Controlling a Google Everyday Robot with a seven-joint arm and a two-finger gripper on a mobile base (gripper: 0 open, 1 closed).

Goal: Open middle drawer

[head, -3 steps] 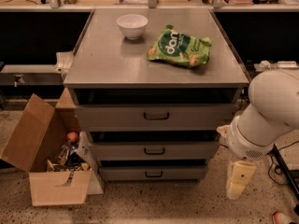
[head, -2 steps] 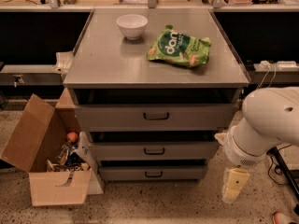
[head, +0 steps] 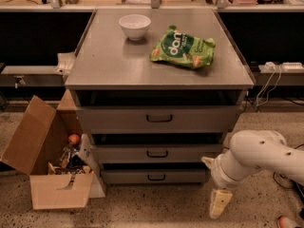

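Observation:
The grey metal cabinet (head: 118, 75) has three drawers stacked in its front. The middle drawer (head: 190, 153) is a wide grey front with a small dark bar handle (head: 157, 154) at its centre, and it looks pushed in. The taller top drawer (head: 199, 120) is above it and the bottom drawer (head: 123, 176) is below it. My gripper (head: 221, 203) hangs low at the lower right, pointing down at the floor. It is to the right of the bottom drawer and apart from the cabinet. My white arm (head: 259, 158) reaches in from the right.
A white bowl (head: 135, 25) and a green snack bag (head: 183, 49) lie on the cabinet top. An open cardboard box (head: 52, 175) with clutter stands on the floor at the left. Cables and a power strip (head: 285, 66) are at the right.
My arm has dropped lower and moved left, bringing the gripper closer to the cabinet's lower right corner. The drawers have not moved.

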